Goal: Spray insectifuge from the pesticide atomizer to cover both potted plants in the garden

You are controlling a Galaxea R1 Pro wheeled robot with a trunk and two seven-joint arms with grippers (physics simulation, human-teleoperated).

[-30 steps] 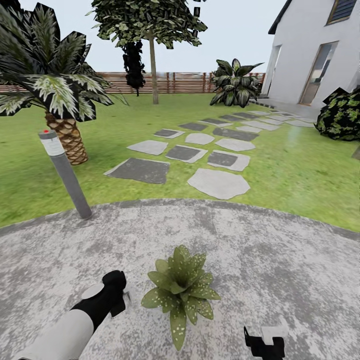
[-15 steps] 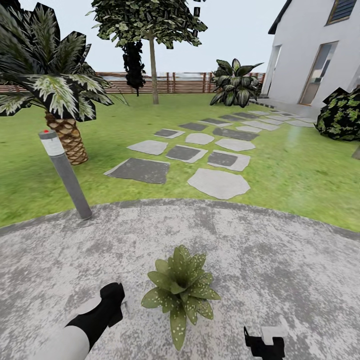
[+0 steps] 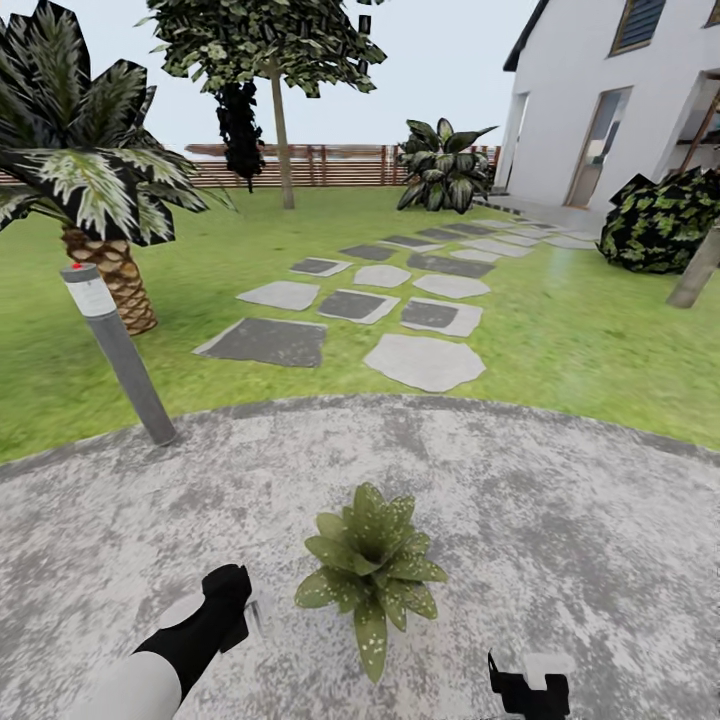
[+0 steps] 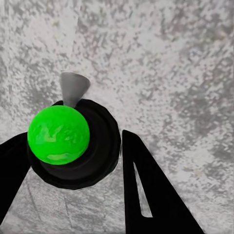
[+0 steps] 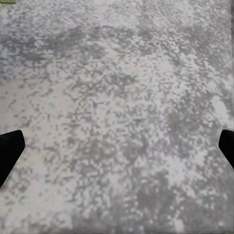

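One potted plant (image 3: 372, 570), a low rosette of speckled green leaves that hide its pot, stands on the grey paved patio (image 3: 560, 520) of the garden, just ahead of me. My left gripper (image 3: 236, 603) hangs to its left, a short gap away. In the left wrist view the left gripper (image 4: 75, 141) is shut on the pesticide atomizer (image 4: 58, 134), seen from above as a bright green cap on a dark round body with a grey nozzle. My right gripper (image 3: 530, 690) sits low on the plant's right. Its fingers (image 5: 9, 148) stand wide open over bare paving.
A tilted grey bollard lamp (image 3: 115, 350) stands at the patio's left edge, with a palm (image 3: 95, 200) behind it. Stepping stones (image 3: 425, 360) cross the lawn (image 3: 600, 340) toward the white house (image 3: 600, 90). A dark bush (image 3: 665, 220) is at right, a wooden fence (image 3: 330, 165) behind.
The whole head view has shifted a little left, so the camera has turned. The left gripper has dropped slightly lower and holds the same place beside the plant.
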